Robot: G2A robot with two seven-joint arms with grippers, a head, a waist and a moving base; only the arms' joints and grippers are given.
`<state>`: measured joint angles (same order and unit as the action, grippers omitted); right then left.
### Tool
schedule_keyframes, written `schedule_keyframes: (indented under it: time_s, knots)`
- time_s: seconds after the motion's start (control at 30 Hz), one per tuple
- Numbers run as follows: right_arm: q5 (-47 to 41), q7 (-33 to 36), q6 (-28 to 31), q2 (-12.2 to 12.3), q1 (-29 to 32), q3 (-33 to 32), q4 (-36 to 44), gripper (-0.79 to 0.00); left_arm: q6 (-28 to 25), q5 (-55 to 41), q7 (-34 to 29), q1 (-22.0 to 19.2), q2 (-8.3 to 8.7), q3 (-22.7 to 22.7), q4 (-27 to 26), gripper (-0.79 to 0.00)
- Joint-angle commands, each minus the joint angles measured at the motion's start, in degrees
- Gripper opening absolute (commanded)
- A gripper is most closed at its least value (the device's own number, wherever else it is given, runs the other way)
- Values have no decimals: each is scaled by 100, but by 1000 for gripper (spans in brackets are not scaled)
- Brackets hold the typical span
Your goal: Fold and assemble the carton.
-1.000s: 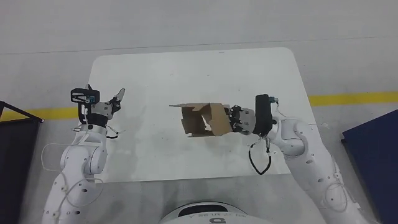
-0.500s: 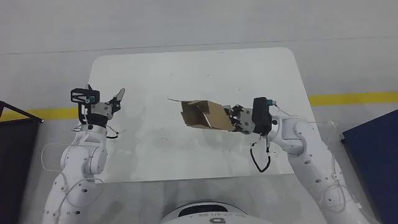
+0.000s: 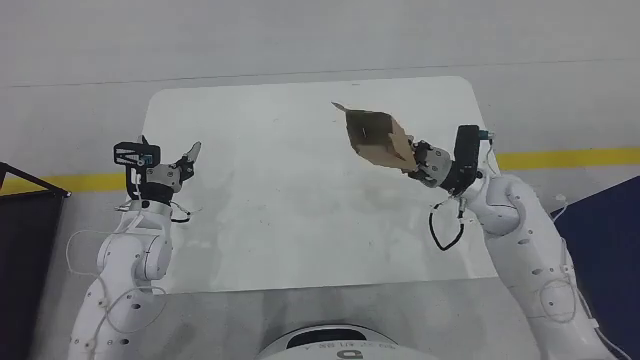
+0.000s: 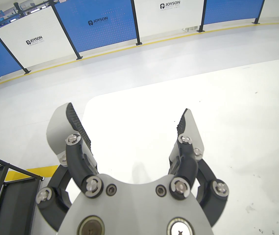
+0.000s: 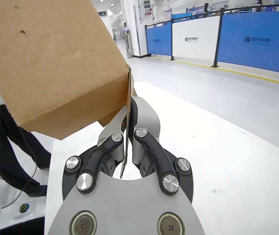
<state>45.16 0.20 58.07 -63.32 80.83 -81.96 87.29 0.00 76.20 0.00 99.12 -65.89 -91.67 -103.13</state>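
Note:
A brown cardboard carton (image 3: 374, 137) hangs tilted in the air over the right part of the white table (image 3: 260, 220), one flap sticking out at its far upper corner. My right gripper (image 3: 415, 160) is shut on a flap at the carton's lower right end; in the right wrist view the carton (image 5: 48, 54) looms large and the gripper (image 5: 129, 113) pinches a thin cardboard edge. My left gripper (image 3: 190, 155) stands open and holds nothing near the table's left edge, its fingers (image 4: 75, 125) spread wide over bare tabletop.
The table's rounded far corner and left edge lie just beyond the left gripper. A dark frame (image 4: 4, 187) stands off the table's left side. A yellow floor line (image 3: 570, 158) runs past both table ends. Fence panels (image 4: 100, 25) stand far behind.
My right arm has lifted the carton and swung it from the table's middle toward the far right, tilting it. The left arm has stayed still.

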Motion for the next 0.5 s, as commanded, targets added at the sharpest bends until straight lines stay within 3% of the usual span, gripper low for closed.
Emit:
schedule_keyframes:
  time_s: [0.0, 0.07, 0.47]
  knots:
    - [-1073, 370, -7, 86, -59, 121, -81, -785, 0, 0, 0, 0, 0, 0, 0, 0]
    - [-2034, 731, -7, 153, -99, 314, -76, -785, 0, 0, 0, 0, 0, 0, 0, 0]
    - [-2034, 731, -7, 153, -99, 314, -76, -785, 0, 0, 0, 0, 0, 0, 0, 0]
